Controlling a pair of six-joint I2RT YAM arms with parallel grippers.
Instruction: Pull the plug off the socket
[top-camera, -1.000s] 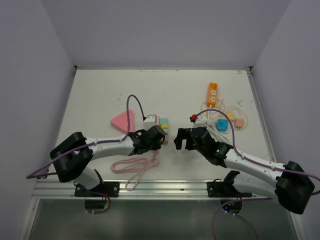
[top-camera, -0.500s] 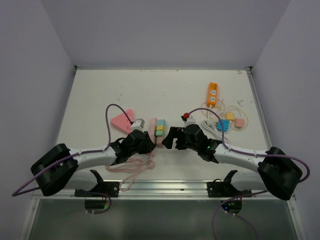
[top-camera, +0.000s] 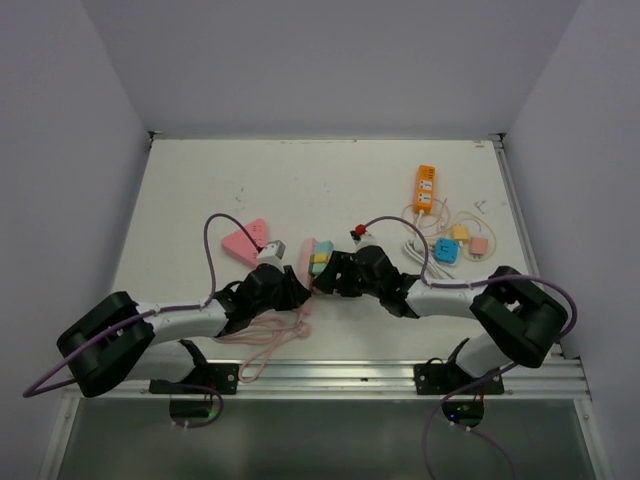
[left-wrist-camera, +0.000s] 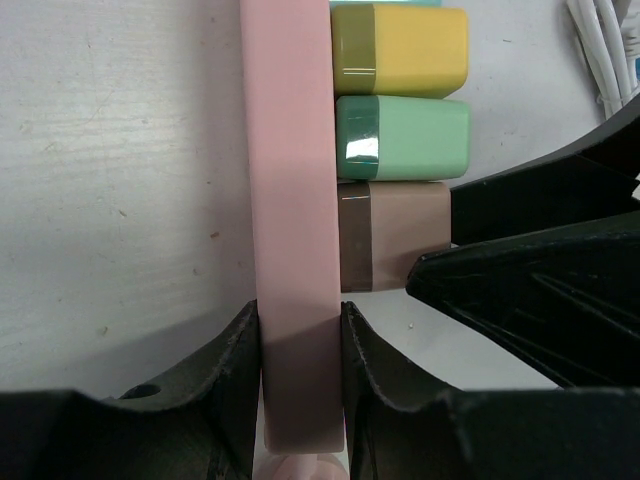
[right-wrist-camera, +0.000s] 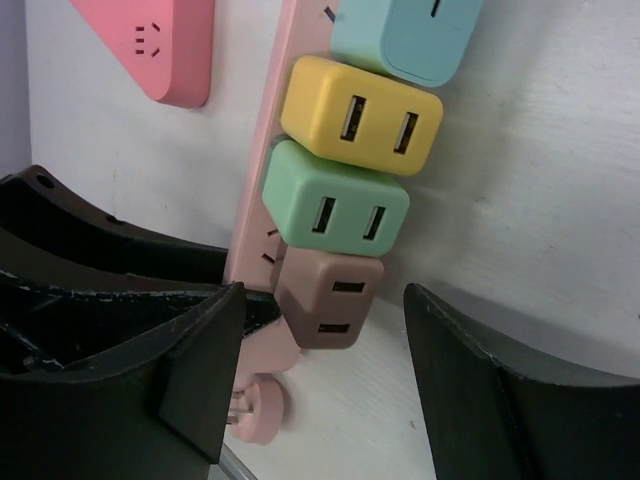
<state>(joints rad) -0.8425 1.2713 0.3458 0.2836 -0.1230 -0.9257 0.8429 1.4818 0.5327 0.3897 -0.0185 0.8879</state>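
Socket: your pink power strip (top-camera: 306, 256) sits on the surface (top-camera: 300, 180) near the front middle, right between the two arms. Its plugs stick out sideways toward the right arm.

Plug row: four blocks are seated in it side by side and packed tight: blue plug (right-wrist-camera: 405, 35), yellow plug (right-wrist-camera: 360, 115), green plug (right-wrist-camera: 335, 205), then brown plug (right-wrist-camera: 325, 300).

Task plug: the brown plug is last in the row, at the end the left arm is holding, and it's fully seated in the strip.

Left fingers (left-wrist-camera: 232, 385): pinching the pink power strip across its thin body, one pad flat on each face, just below the brown plug.

Right fingers (right-wrist-camera: 130, 350): spread, one either side of the brown plug. You've got a gap on both sides in the right wrist view, so nothing is gripped. In the left wrist view one tip sits right at the plug's outer end, and I can't tell whether it touches.

Cord: the pink cord (top-camera: 265, 335) lies in loose loops at the front edge beside the left arm.

Other stuff: the pink triangular socket (top-camera: 245, 240) is just left of the strip. The orange power strip (top-camera: 425, 187), blue adapter (top-camera: 444, 250) and white cable (top-camera: 420, 250) are off to the right.
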